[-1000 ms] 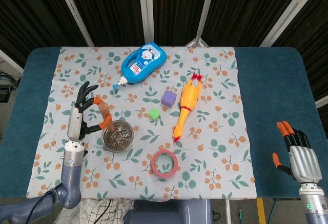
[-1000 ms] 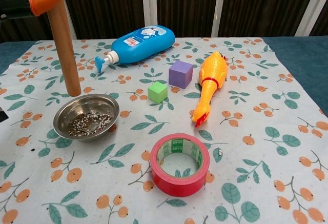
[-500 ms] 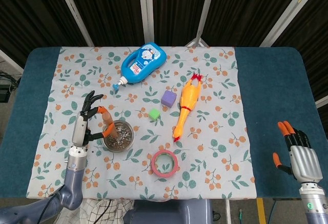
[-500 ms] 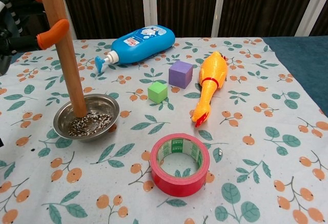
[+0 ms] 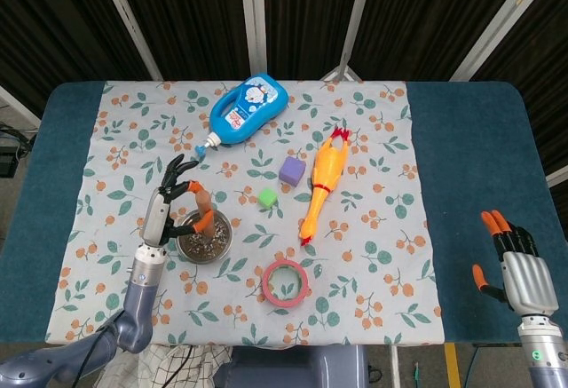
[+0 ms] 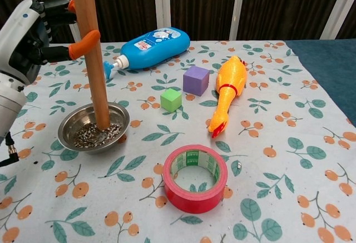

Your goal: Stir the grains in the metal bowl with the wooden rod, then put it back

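Wooden rod (image 6: 94, 59) stands near-upright, tip in the grains of the metal bowl (image 6: 72, 127), grasped near its top by the left hand (image 6: 30, 34). Right hand (image 5: 524, 273) idle, fingers apart. Risk: sideways stirring force may tip the light bowl, spilling grains.

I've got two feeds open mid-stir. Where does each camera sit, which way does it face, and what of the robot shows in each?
Head view: high above the near table edge, looking steeply down on the whole cloth; shows the left hand holding the wooden rod and the right hand, open, at the near right.
Chest view: low at the near edge, looking across the table toward the dark curtain; only the left hand shows.
Shared: rod, metal bowl, red tape roll, rubber chicken.
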You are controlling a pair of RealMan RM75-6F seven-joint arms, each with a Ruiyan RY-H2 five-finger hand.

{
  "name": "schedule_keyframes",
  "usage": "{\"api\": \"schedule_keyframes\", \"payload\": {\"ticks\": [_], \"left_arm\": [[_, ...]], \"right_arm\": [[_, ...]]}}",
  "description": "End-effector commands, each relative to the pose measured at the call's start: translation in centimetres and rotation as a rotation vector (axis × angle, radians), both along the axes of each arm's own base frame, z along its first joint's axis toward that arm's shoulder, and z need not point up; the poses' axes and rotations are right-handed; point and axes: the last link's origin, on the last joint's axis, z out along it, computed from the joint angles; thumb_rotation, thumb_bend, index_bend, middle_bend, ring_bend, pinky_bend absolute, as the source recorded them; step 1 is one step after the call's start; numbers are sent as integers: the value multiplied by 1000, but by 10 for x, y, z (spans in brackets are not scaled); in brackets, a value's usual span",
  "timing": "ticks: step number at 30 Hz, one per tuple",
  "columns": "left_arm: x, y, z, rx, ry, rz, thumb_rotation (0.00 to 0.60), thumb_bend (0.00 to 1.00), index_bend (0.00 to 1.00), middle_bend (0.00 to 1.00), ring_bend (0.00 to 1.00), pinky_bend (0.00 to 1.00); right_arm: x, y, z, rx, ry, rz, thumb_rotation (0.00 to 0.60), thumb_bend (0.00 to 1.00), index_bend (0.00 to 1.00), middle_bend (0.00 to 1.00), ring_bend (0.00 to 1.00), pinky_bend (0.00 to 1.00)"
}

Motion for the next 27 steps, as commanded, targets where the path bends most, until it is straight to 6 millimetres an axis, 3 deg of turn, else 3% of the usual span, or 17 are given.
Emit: {"api": "schedule_keyframes", "payload": {"ticks": [1,16,27], "left_arm": [[-1,-1,-6,-10,16,-19,600,821,634,665,174,16],[-19,-5,-22,-44,43,-21,600,821,634,665,173,15],[-21,-6,-19,-29,32,-44,600,821,633,664,173,16]], "right_arm": [[0,1,0,0,-2,-3,600,475,0,0,0,0],[0,1,1,-4,-11,-8,600,475,0,0,0,0],[0,1,1,-7,-14,-9,600,475,0,0,0,0]]}}
